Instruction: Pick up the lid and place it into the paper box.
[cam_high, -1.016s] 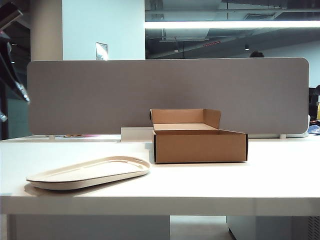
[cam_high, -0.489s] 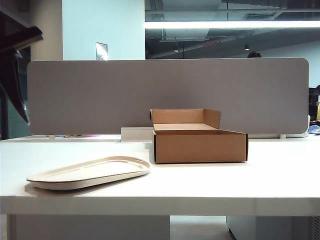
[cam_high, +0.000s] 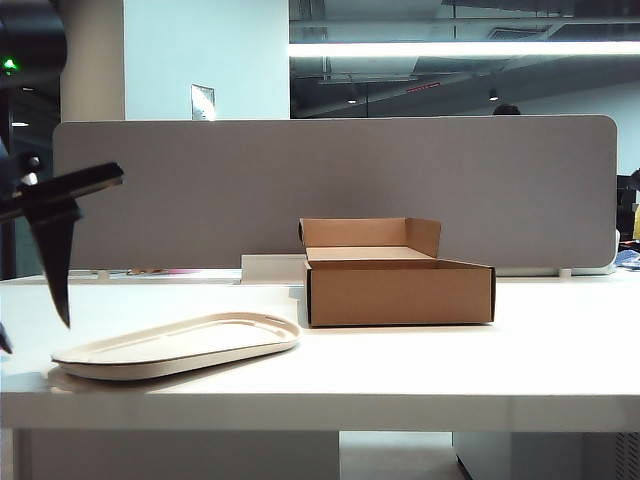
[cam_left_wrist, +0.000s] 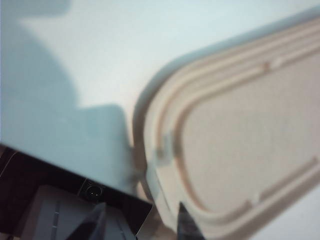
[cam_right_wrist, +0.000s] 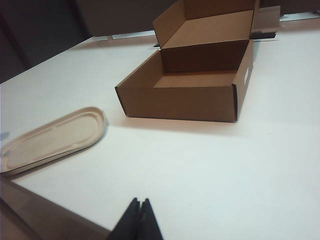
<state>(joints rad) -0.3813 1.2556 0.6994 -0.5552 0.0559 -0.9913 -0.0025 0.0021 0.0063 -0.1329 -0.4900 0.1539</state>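
Our left gripper (cam_left_wrist: 142, 222) hangs with its jaws spread wide and empty, straddling the near rounded end of the lid (cam_left_wrist: 240, 145), just above its rim and not yet touching as far as we can tell. Our right gripper (cam_right_wrist: 139, 212) sits well back, jaws pressed together on nothing. The lid (cam_high: 180, 345) lies flat on the tabletop (cam_high: 450, 370), left of the paper box (cam_high: 398, 275) and apart from it. We judge the molded pulp light, fairly stiff but bendable when lifted by one end, matte rather than slippery; the raised rim is the natural place to pinch. The paper box (cam_right_wrist: 192, 82) stands open and looks empty.
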